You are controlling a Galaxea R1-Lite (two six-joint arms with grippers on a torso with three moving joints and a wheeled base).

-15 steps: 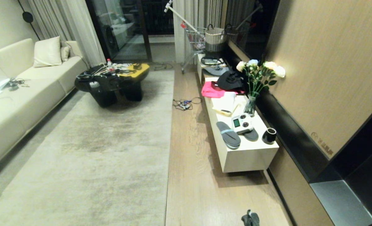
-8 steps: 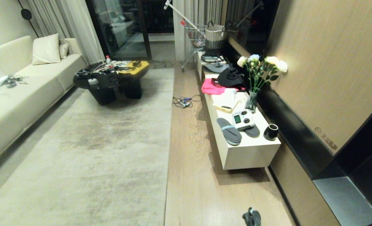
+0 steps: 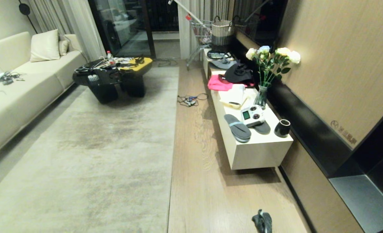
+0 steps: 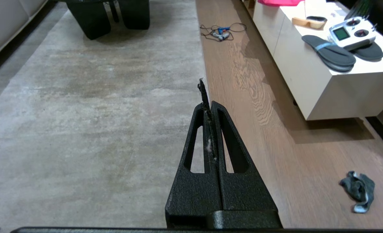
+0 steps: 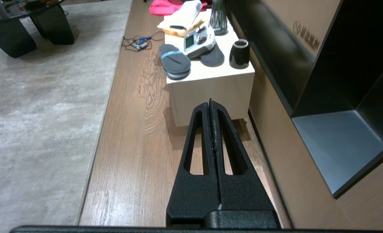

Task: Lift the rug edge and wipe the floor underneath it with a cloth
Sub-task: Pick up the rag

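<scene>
On the far left is a long cream sofa (image 3: 20,87) with a pillow (image 3: 46,45) on it. Next to it stands a low black coffee table (image 3: 114,77) piled with small stuff.

A big pale rug (image 3: 91,152) fills the left and middle of the room. It lies flat. The rug edge (image 3: 173,142) is a straight line running away down the room, touching the floor (image 3: 198,181), which is brown wood with dark streaks.

The left gripper (image 4: 208,105) hangs in the air over that line where rug meets wood. Its two black fingers are pressed tight together, with only a bit of fluff stuck between them. It holds nothing else.

Farther off on the wood lies a tangle of wires (image 3: 190,100).

The cloth (image 3: 263,221) is a small dark crumpled rag. It sits on the bare wood, close to us, well apart from the rug and not touching either gripper.

The right gripper (image 5: 210,104) hangs above the wood in front of the white bench (image 3: 259,152). Its fingers are pressed together too, and it is empty.

On the bench are grey slippers (image 3: 238,127), a white remote (image 3: 253,116), a black cup (image 3: 282,128), a vase of white flowers (image 3: 270,64) and something pink (image 3: 219,84). On the far right is a tan wall (image 3: 340,64).
</scene>
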